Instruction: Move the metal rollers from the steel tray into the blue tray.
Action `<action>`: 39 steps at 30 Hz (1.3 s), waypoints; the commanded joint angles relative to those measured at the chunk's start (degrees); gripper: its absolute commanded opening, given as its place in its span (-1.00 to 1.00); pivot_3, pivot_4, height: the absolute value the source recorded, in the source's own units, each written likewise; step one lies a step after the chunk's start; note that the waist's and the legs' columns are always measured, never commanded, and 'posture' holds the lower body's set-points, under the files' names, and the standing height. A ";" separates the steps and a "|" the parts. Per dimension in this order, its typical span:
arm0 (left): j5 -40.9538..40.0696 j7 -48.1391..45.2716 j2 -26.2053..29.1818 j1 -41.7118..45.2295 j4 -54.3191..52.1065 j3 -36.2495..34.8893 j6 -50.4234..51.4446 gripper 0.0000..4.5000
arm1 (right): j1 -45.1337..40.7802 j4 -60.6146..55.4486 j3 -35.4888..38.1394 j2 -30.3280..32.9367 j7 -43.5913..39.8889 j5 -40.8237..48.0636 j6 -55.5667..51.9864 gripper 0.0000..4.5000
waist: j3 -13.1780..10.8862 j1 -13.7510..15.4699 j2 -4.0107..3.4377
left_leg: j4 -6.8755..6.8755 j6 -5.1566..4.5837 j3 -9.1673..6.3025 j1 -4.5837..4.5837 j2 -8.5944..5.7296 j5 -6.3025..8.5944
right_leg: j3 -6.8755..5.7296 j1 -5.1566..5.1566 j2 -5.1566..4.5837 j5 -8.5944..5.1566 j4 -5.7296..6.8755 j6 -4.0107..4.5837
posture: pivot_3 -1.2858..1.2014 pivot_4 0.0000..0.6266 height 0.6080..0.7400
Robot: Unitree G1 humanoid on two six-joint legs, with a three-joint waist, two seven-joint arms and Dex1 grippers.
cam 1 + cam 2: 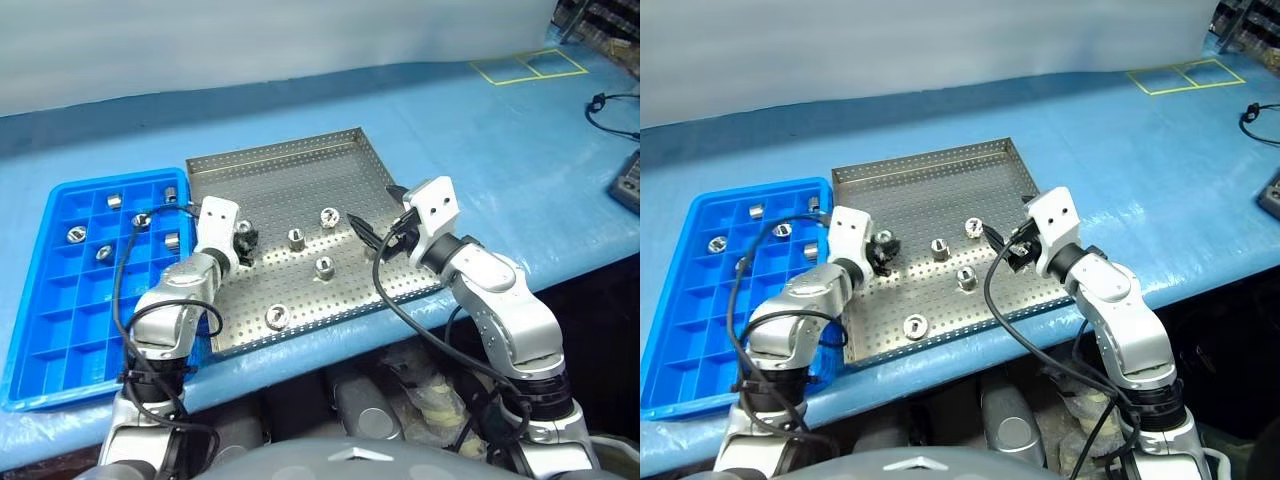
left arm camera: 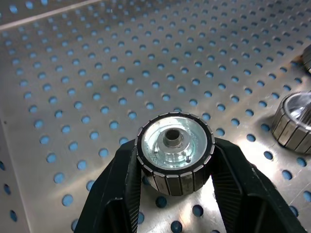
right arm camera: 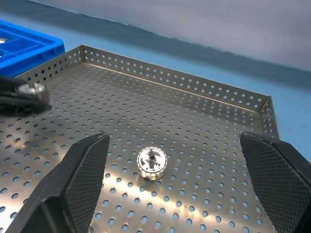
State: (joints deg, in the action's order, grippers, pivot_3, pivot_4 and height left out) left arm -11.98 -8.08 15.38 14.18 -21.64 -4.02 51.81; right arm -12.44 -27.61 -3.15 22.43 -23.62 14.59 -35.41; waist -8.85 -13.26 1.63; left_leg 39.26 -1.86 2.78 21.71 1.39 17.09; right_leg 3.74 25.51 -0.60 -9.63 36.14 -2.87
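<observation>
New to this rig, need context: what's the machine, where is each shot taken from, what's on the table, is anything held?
It is a two-armed humanoid robot. Two pictures come from its head cameras, looking down over its arms; the other two come from a camera on each wrist, looking along the fingers.

On the blue-covered table lie a perforated steel tray and, to its left, a blue tray of square compartments, several holding metal rollers. Four more rollers sit loose in the steel tray.

The left gripper is shut on one roller. The right gripper is open, empty, pointing at a roller on the steel tray.
</observation>
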 commanded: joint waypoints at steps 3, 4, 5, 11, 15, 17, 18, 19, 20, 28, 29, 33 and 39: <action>-0.50 1.31 3.31 -3.36 -11.67 -10.12 1.62 -0.12 | -2.30 0.19 -2.07 -0.94 -2.00 0.79 1.52 1.00 | 0.00 0.16 0.01 | -0.01 0.00 0.00 -0.01 0.03 0.00 | 0.00 0.00 0.03 0.00 0.00 0.00 | -0.07 -0.52 1.00; -0.40 1.67 3.87 -4.43 -13.37 -11.57 2.96 -0.12 | -2.78 0.39 -3.20 -1.10 -2.99 1.02 1.54 1.00 | -0.01 0.33 0.01 | -0.01 0.00 -0.01 -0.01 0.03 0.00 | -0.01 0.00 0.03 0.00 0.00 0.00 | -0.07 -0.52 1.00; -0.33 1.94 4.34 -5.63 -15.01 -12.92 4.29 -0.12 | -3.26 0.55 -4.12 -1.43 -3.88 1.36 1.53 1.00 | -0.01 0.53 0.01 | -0.01 0.00 -0.01 -0.02 0.03 0.00 | -0.02 0.00 0.03 0.00 0.00 0.00 | -0.05 -0.52 1.00; 0.95 3.99 4.88 -15.91 -28.38 -17.89 14.13 -0.12 | -7.73 5.40 -7.36 -4.05 -6.79 1.59 2.67 1.00 | -0.02 4.53 0.10 | -0.02 0.00 -0.03 -0.01 0.03 0.00 | -0.07 0.00 0.01 -0.01 -0.04 0.02 | 0.07 -0.52 1.00; 2.58 6.18 2.73 -19.98 -34.73 -20.59 18.32 -0.12 | -10.01 8.78 -8.77 -4.86 -8.96 1.58 3.95 1.00 | -0.01 9.46 0.17 | -0.02 0.00 -0.03 -0.01 0.04 0.00 | -0.16 -0.01 -0.02 -0.04 -0.07 0.09 | 0.14 -0.52 1.00; 4.33 8.16 0.38 -22.15 -37.13 -23.98 19.19 -0.12 | -11.66 10.99 -9.91 -5.60 -10.43 1.62 4.79 1.00 | 0.00 11.36 0.17 | -0.02 0.01 -0.03 -0.02 0.05 0.00 | -0.20 -0.02 -0.02 -0.08 -0.07 0.17 | 0.18 -0.52 1.00; 5.10 8.85 -0.66 -22.75 -37.81 -25.27 19.34 -0.12 | -12.33 11.93 -10.36 -5.96 -10.97 1.56 5.15 1.00 | 0.00 12.09 0.17 | -0.02 0.02 -0.02 -0.02 0.06 -0.01 | -0.21 -0.02 -0.01 -0.08 -0.08 0.19 | 0.19 -0.52 1.00; 5.56 9.21 -1.31 -23.05 -38.18 -25.96 19.37 -0.12 | -12.72 12.54 -10.61 -6.16 -11.33 1.49 5.43 1.00 | 0.00 12.84 0.17 | -0.02 0.03 -0.03 -0.02 0.07 -0.01 | -0.23 -0.03 -0.01 -0.09 -0.08 0.20 | 0.20 -0.52 1.00; 5.97 9.66 -1.96 -23.39 -38.31 -26.74 19.09 -0.12 | -13.25 13.24 -11.01 -6.48 -11.90 1.49 5.79 1.00 | 0.00 13.60 0.18 | -0.02 0.04 -0.03 -0.02 0.07 -0.02 | -0.24 -0.03 -0.01 -0.10 -0.08 0.23 | 0.21 -0.52 1.00; 8.51 11.49 -3.10 -19.80 -36.43 -26.75 17.63 -0.12 | -15.69 15.95 -13.13 -8.21 -15.15 1.43 7.58 1.00 | 0.03 17.34 0.23 | 0.01 0.12 -0.21 -0.02 0.06 -0.06 | -0.55 -0.17 -0.07 -0.30 -0.08 0.59 | 0.25 -0.52 1.00; 8.58 11.45 -2.69 -18.75 -35.82 -26.08 17.55 -0.12 | -15.79 16.18 -13.19 -8.35 -15.19 1.35 7.73 1.00 | 0.03 17.61 0.23 | 0.01 0.14 -0.24 -0.02 0.06 -0.08 | -0.59 -0.18 -0.07 -0.30 -0.08 0.59 | 0.25 -0.52 1.00; 9.56 12.50 -1.76 -14.30 -31.35 -24.61 16.97 -0.12 | -15.48 15.66 -12.89 -8.26 -15.01 1.07 7.88 1.00 | 0.04 17.67 0.22 | 0.01 0.28 -0.39 -0.02 0.03 -0.16 | -0.75 -0.24 -0.02 -0.29 -0.06 0.67 | 0.22 -0.52 1.00; 12.27 14.32 -2.23 -12.80 -21.72 -22.76 11.84 -0.12 | -13.97 13.87 -11.96 -7.11 -13.80 1.01 7.14 1.00 | 0.03 17.15 0.22 | -0.08 0.39 -0.54 -0.02 0.00 -0.22 | -1.02 -0.22 -0.02 -0.35 -0.05 0.92 | 0.19 -0.52 1.00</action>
State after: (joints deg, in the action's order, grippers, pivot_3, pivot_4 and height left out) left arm -1.02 5.24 13.00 0.72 -44.04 -26.56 66.54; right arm -26.24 -11.21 -16.58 15.32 -37.70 15.55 -28.87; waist -8.82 3.88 1.85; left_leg 39.15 -1.45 2.20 21.70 1.40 16.87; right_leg 2.67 25.30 -0.61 -9.98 36.09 -1.94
